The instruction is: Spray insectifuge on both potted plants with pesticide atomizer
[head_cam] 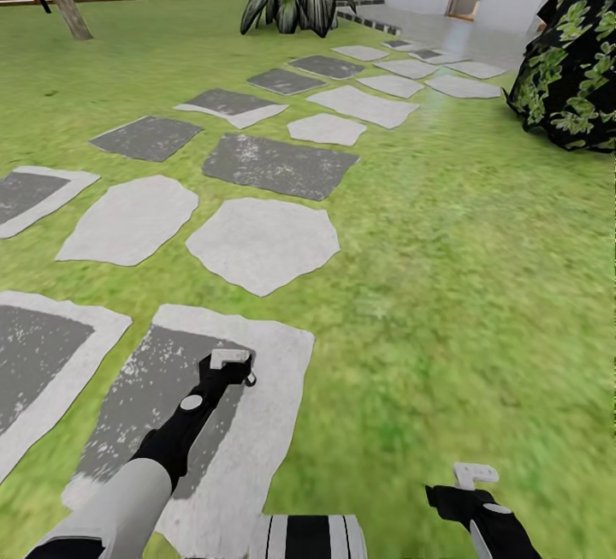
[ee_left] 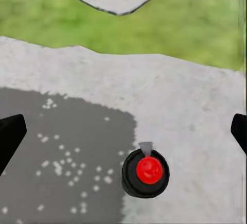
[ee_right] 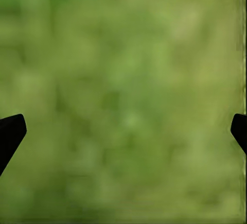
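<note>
Step in hand, by the look of things: picking up the pesticide atomizer (ee_left: pixel 146 172), seen from above in the left wrist view as a dark round head with a red dot, standing on a stepping stone (head_cam: pixel 257 422) where its grey patch meets the pale border. Left pincer (head_cam: pixel 229 364) poised over that stone, released — fingers (ee_left: pixel 10 136) spread wide at the frame edges, bottle between them but off-centre. Right pincer (head_cam: pixel 473 475) likewise released, hanging over the lawn (head_cam: pixel 479 285), holding nothing. Best done by centring the bottle between the fingers first, then lowering straight down past the nozzle head to grip the body — slowly, since a nudge to the top could probably topple it.
</note>
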